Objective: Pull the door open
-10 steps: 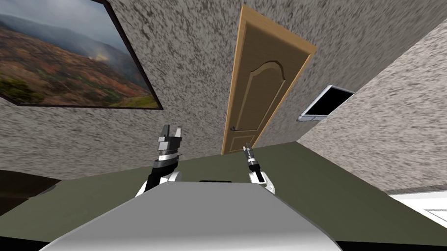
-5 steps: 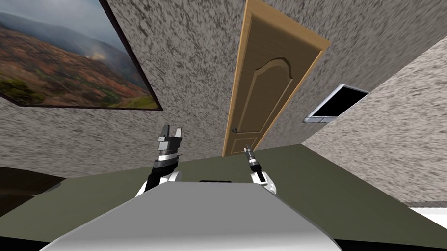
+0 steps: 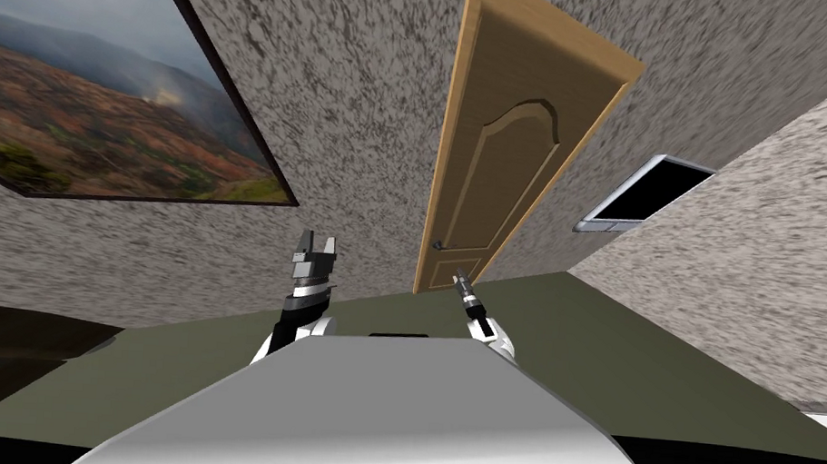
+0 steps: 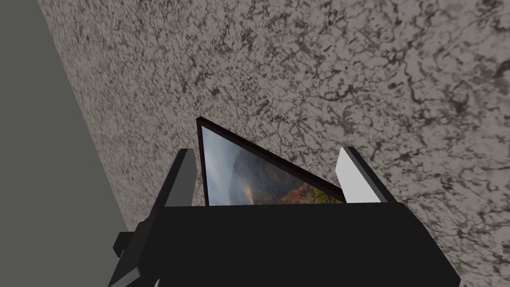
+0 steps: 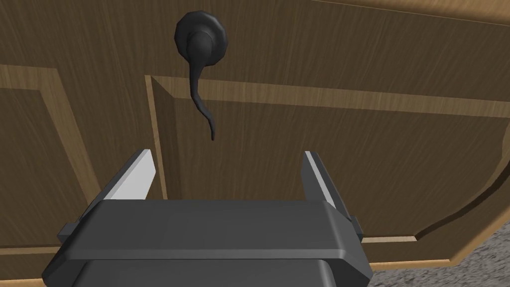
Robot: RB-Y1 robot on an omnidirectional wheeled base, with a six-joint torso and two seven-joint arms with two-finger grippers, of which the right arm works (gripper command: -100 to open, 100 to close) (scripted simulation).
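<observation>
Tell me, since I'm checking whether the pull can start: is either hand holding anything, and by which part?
Nothing is held. The right hand is open, short of the dark door handle; the left hand is open too.

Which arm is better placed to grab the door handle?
Probably the right: the right gripper, open, faces the dark handle on the wooden door; the left gripper sits off to one side.
</observation>
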